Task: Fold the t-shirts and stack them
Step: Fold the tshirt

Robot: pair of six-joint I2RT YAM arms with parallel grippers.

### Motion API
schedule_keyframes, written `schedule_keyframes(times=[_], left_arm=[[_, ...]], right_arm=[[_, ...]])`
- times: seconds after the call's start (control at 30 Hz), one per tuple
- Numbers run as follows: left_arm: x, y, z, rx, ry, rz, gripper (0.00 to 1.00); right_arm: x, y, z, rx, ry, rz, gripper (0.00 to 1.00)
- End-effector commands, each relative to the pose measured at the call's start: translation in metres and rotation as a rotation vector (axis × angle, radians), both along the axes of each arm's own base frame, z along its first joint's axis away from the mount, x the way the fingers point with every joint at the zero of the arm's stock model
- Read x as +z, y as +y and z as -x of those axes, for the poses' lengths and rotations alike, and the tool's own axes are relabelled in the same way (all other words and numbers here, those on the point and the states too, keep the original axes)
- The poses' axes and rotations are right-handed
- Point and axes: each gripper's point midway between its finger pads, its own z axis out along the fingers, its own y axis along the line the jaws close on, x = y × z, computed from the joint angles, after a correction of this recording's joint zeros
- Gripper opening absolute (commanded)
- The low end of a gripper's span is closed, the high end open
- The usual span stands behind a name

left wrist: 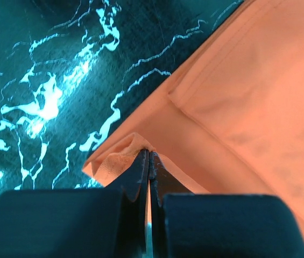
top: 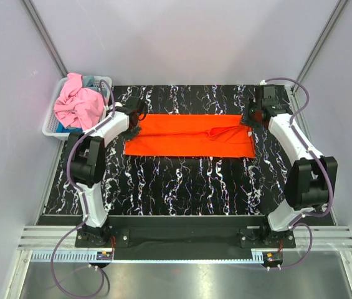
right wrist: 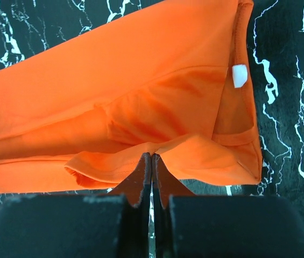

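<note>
Early days on this one, by the look of it. Got the orange shirt [top: 188,134] laid out as a long strip across the tabletop [top: 182,187], just right of the basket [top: 50,128]. Seems folded in lengthwise already, judging by the doubled layers and the sleeve flopped over toward the end far from the basket. Not brought down into a compact square yet, though.

Left hand [left wrist: 149,156] pressed together, pinching the shirt's corner at the end nearest the basket. Right hand [right wrist: 152,158] same deal, clamped on a folded edge at the end farthest from the basket, not far from the little white tag [right wrist: 239,75]. Can't tell how many layers caught in either pinch.

Pink shirt [top: 76,106] bunched up inside the basket, untouched by the look of it. Peeking out behind it, also in the basket, a bit of the blue-grey shirt [top: 90,81]. No stack anywhere on the tabletop.

So, guessing: partway through shirt number one of three. Left to do: bringing the two ends together, setting it down neat, then pulling out the other two, folding both, piling all three. Plenty of work ahead, probably.
</note>
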Motion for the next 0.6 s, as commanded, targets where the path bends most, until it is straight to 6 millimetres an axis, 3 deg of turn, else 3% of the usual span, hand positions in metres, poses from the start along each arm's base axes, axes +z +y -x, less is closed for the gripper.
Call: schedule_keyframes(times=[0.0, 0.27, 0.4, 0.57], left_arm=[[0.016, 0.016, -0.02, 0.015, -0.045, -0.064, 0.0], [0.006, 0.02, -0.035, 0.022, -0.028, -0.069, 0.0], [0.003, 0.024, -0.038, 0.035, -0.024, -0.074, 0.06], [0.004, 0.025, -0.045, 0.03, -0.029, -0.089, 0.0]], right_arm=[[0.013, -0.002, -0.022, 0.002, -0.062, 0.041, 0.0], [0.005, 0.001, -0.037, 0.029, -0.055, 0.046, 0.0], [0.003, 0.001, -0.04, 0.029, -0.048, 0.053, 0.0], [0.003, 0.003, -0.047, 0.039, -0.048, 0.052, 0.0]])
